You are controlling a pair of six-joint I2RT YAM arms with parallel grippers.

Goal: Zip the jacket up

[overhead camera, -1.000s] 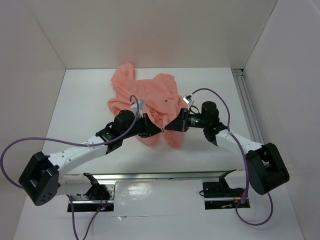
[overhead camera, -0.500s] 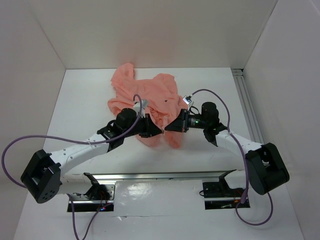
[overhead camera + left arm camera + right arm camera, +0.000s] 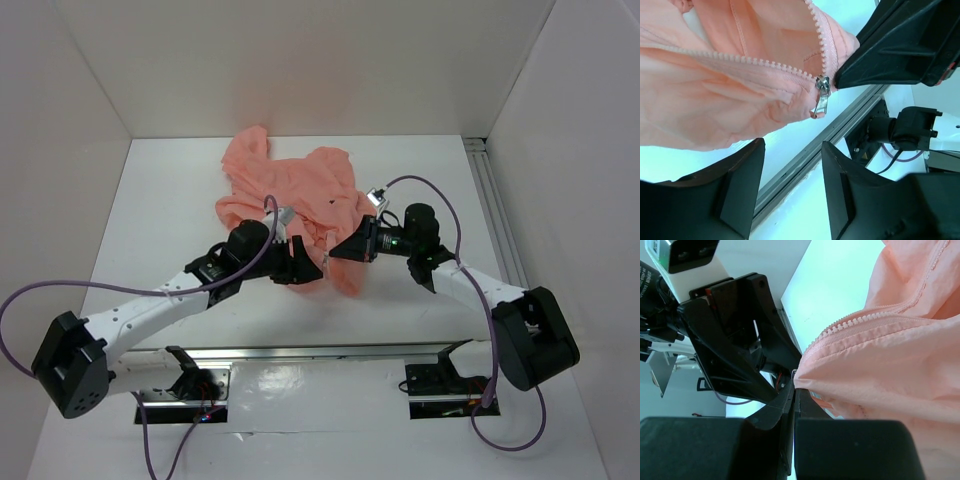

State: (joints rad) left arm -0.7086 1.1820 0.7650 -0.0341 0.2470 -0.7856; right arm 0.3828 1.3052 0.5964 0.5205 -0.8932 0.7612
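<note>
1. White tabletop (image 3: 180, 200), boxed in by white walls, carries the jacket (image 3: 295, 195). It lies crumpled toward the far middle, with its near hem lifted between the two arms.
2. Its zipper pull (image 3: 820, 102) dangles free at the foot of the track, and the two rows of teeth part just above the slider.
3. Clamped tight on the hem fabric right beside that slider, the right gripper (image 3: 794, 392) anchors the bottom of the zip.
4. Just short of the pull, the left gripper (image 3: 792, 150) stands well open with nothing between its fingers.
5. The pull is small and hangs loose, so I judge that a closing could miss it or nip cloth instead.
6. Thin fabric bulges next to the teeth and could be drawn into the slider and jam it.
7. If the right pinch slips, the hem would likely ride up with the slider rather than let the teeth mesh.
8. Farther up, the jacket is bunched and the track does not run straight, so a pull may stall there.
</note>
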